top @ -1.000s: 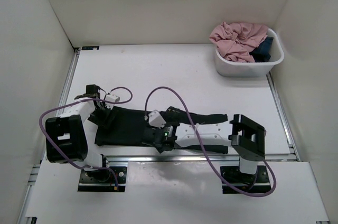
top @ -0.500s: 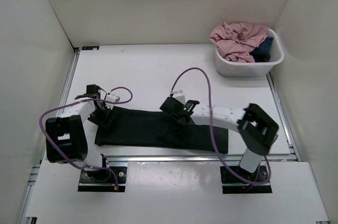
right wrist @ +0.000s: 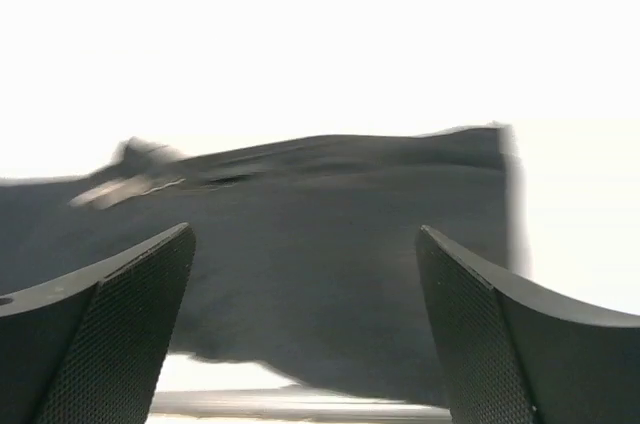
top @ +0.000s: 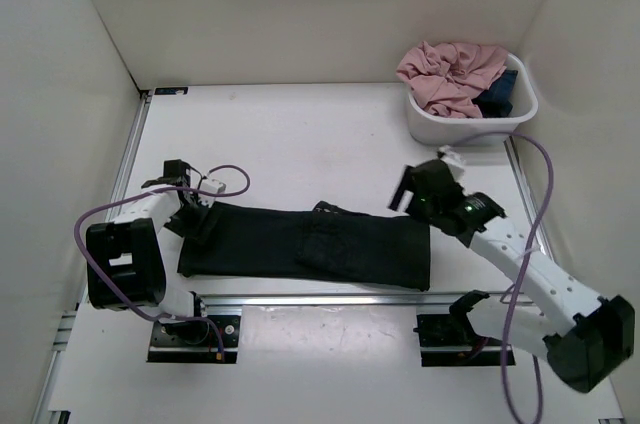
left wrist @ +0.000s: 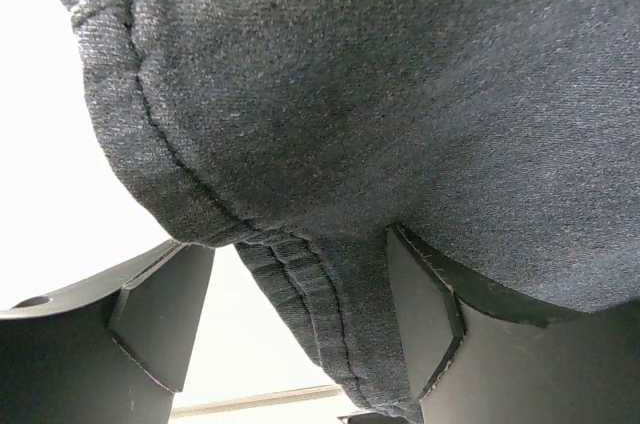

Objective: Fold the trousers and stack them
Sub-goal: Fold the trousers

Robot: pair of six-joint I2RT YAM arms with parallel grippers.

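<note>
We are looking at the trousers [top: 300, 244] lying as 1 long black band along the near edge of the table [top: 300, 134], reaching from near the left edge to well past the middle. The left gripper [top: 188, 206] is sitting at the band's far left corner. In its wrist view the 2 fingers [left wrist: 430, 324] are open with a stitched hem fold of the dark cloth between them. The right gripper [top: 408, 189] is hanging over the band's far right corner with its claw spread wide and nothing between its 2 fingers [right wrist: 110, 314]; the cloth is lying below them. A white tub [top: 470, 129] is standing in the far right corner of the table, well apart from the trousers. It is holding a pink garment [top: 450, 74] and, at its right side, a dark blue garment [top: 500, 94].
</note>
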